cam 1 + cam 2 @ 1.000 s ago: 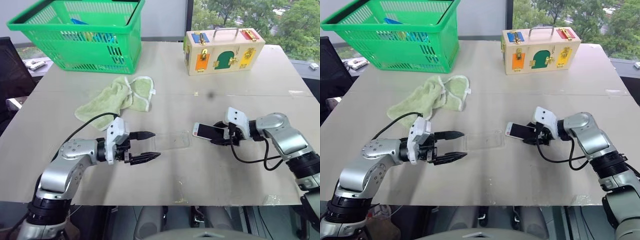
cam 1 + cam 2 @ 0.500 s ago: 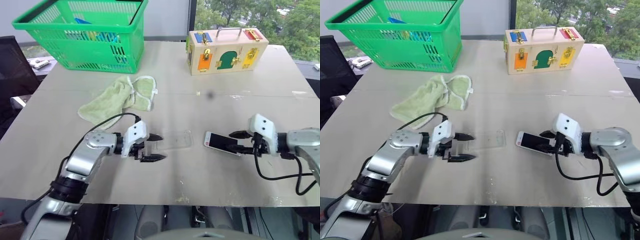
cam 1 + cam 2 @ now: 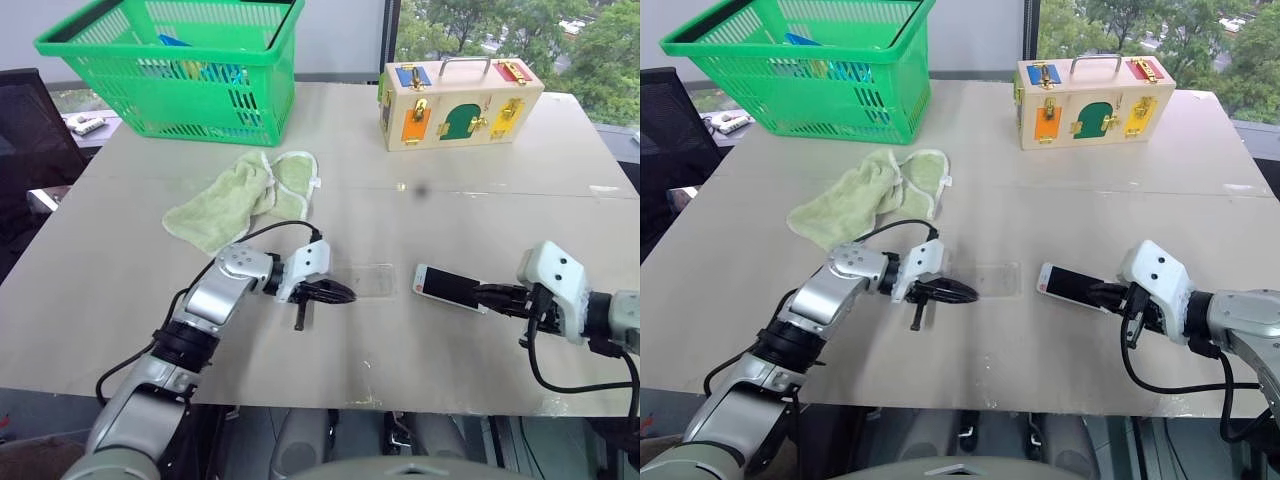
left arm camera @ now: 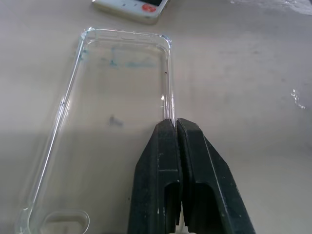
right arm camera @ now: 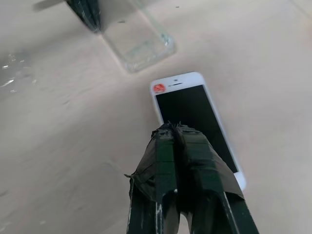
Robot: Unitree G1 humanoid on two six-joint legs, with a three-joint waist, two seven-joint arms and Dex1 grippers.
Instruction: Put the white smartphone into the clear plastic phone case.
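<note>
No readable text, labels, brands or numbers appear on anything in view.

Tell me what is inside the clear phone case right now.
Nothing: the clear phone case lies empty, the bare table showing through it. The white smartphone lies beside it, outside. The left claw hides part of one long edge.
</note>
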